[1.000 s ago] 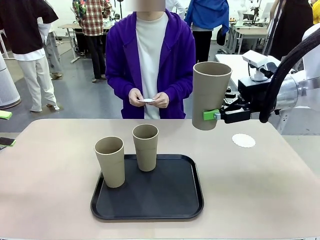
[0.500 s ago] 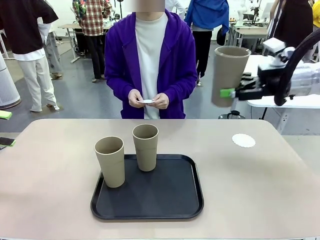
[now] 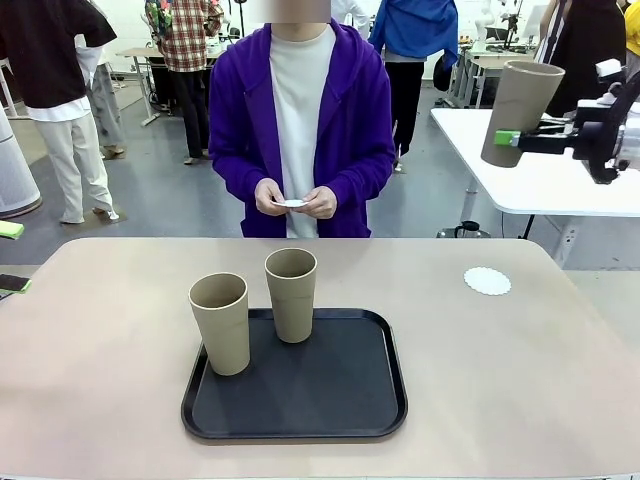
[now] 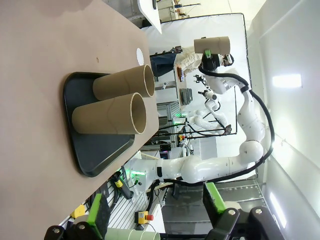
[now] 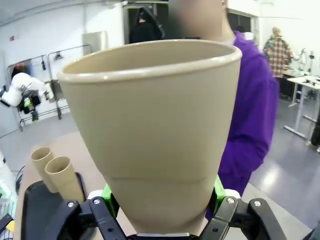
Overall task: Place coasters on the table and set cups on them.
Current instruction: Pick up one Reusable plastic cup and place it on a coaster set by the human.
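Closest to me, on the matte beige table (image 3: 100,350), lies a black tray (image 3: 340,395), a rounded rectangle with a low raised lip. Two cups stand upright on its left half. The near cup (image 3: 221,325) is by the left lip, and the second cup (image 3: 291,295) is just behind it to the right, close but not touching. Both are tall, tapered tumblers without handles, dull tan, wider at the rim.

At the table's left edge the left gripper (image 3: 10,256) hangs with its green-padded fingers spread wide. Its own wrist view (image 4: 155,207) shows nothing between them.

Farther back on the right a coaster (image 3: 487,281) lies flat on the bare tabletop, well apart from the tray. It is a small round white paper doily with a scalloped, lacy edge.

Past the far edge a person in a purple hooded jacket holds a second coaster (image 3: 294,202) between both hands (image 3: 322,202).

High on the right, well above the table, the right gripper (image 3: 506,140) pinches the third cup (image 3: 522,105) low on its wall. The cup is in the air and leans slightly. The right wrist view shows a green pad pressed to each side of its smooth tan wall (image 5: 155,135).
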Motion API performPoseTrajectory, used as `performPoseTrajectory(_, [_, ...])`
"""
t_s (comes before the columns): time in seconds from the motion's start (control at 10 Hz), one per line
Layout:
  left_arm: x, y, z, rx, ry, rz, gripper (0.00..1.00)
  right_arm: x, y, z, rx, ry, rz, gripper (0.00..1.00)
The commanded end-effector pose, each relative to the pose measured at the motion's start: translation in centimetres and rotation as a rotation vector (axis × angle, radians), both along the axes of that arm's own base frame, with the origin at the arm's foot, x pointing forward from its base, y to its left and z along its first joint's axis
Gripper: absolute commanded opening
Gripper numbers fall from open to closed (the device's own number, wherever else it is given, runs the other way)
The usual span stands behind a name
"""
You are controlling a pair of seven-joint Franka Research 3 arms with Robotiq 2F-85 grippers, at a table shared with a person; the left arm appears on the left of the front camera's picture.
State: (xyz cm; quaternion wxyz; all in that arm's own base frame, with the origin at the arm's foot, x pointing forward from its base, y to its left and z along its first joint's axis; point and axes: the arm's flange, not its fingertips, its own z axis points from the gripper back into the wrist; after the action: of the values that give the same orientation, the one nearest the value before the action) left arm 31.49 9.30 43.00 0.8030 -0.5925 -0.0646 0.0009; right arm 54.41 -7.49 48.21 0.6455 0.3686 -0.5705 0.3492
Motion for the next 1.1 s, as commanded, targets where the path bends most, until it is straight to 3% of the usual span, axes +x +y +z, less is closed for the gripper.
performPoseTrajectory(0.0, [0.0,0.1,0.1,-0.012,-0.016,-0.003,1.0,1.6,-0.8,0.5,0.052,0.016,-0.061,0.82])
performPoseTrajectory(0.3, [0.0,0.1,0.1,-0.012,-0.016,-0.003,1.0,0.9,-0.7,0.6,0.025,0.041,-0.03,0.82])
performPoseTrajectory(0.4, [0.0,0.1,0.1,-0.012,-0.016,-0.003,1.0,1.3,-1.6,0.0,0.025,0.013,-0.047,0.82])
performPoseTrajectory(0.9, [0.0,0.1,0.1,-0.012,-0.016,-0.003,1.0,1.2,-1.6,0.0,0.024,0.016,-0.045,0.82])
performPoseTrajectory(1.0, [0.0,0.1,0.1,-0.012,-0.016,-0.003,1.0,0.8,-1.7,-1.4,-0.025,0.043,-0.001,0.82])
